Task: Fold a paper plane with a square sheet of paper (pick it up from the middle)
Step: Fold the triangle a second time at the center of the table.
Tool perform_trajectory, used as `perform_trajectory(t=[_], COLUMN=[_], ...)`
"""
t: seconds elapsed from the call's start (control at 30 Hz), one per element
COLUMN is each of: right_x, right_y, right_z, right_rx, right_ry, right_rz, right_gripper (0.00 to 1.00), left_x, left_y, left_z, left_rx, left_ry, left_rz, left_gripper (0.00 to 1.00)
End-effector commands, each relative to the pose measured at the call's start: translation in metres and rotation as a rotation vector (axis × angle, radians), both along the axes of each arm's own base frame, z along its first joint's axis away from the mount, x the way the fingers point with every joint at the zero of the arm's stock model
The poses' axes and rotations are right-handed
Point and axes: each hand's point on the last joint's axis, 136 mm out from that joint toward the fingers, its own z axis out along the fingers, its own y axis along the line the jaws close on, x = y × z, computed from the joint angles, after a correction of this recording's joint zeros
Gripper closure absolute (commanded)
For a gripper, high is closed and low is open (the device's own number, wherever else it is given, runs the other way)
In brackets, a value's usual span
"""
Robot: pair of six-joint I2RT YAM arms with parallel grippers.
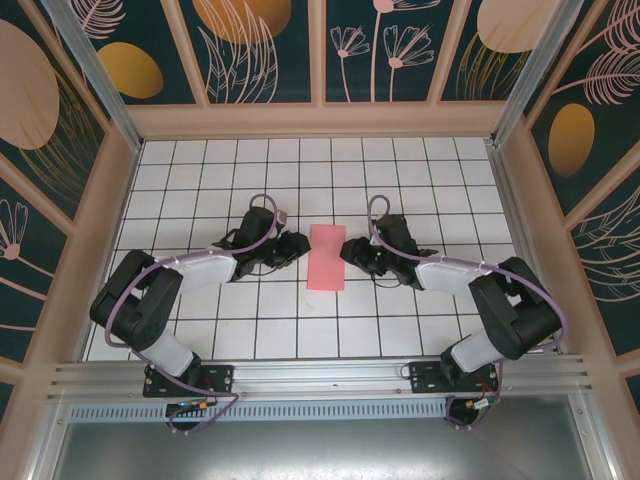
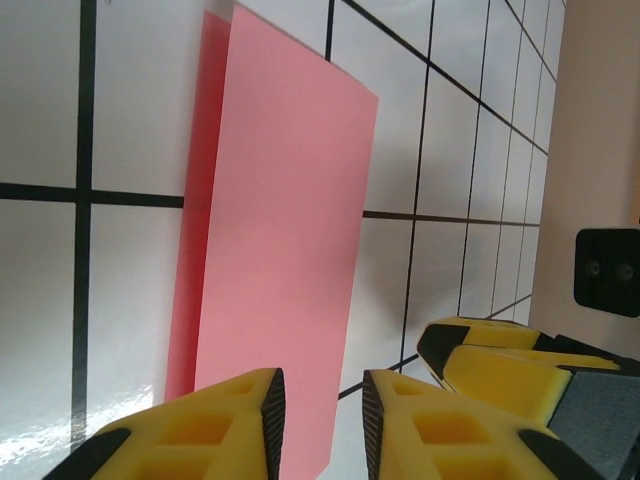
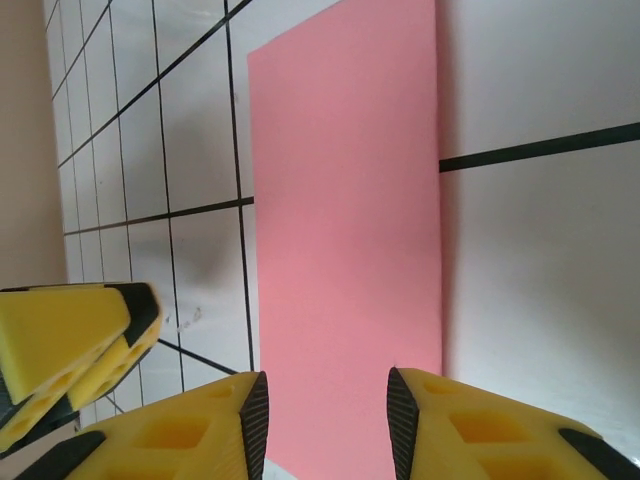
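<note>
Gridded white tabletop (image 1: 200, 160) inside a booth of leaf-patterned panels: the square sheet of paper (image 1: 326, 257) lies flat as a narrow pink rectangle between the left jaws and the right jaws, its long edges just ahead of each pair. Both pairs stand apart and hold nothing. From the left wrist, the paper (image 2: 280, 250) shows two layers, the lower one peeping out along the left side, its near end running under the yellow tips. From the right wrist, the paper (image 3: 350, 200) reaches down to the gap between the tips. By the look of it, the centre fold is made and the pointed nose is not yet begun. The next move likely calls for one pair to pin the sheet while the other lifts a thin edge or corner, a delicate pinch on paper lying flush.
</note>
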Motion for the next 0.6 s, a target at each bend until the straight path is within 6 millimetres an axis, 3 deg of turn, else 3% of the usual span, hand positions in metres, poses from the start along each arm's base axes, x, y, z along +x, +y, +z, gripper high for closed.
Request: perform_trajectory(t=[0.0, 0.57], right_x=[0.001, -0.002], right_y=[0.009, 0.016], right_z=[0.004, -0.022], right_rx=[0.047, 0.036], right_ry=[0.017, 0.091], right_rz=[0.024, 0.064], right_gripper=[0.6, 0.61], left_x=[0.005, 0.003], left_y=[-0.008, -0.008], left_z=[0.007, -0.013], left_rx=[-0.046, -0.021], left_ry=[-0.004, 0.034], left_rz=[-0.017, -0.024], left_gripper=[0.68, 0.61])
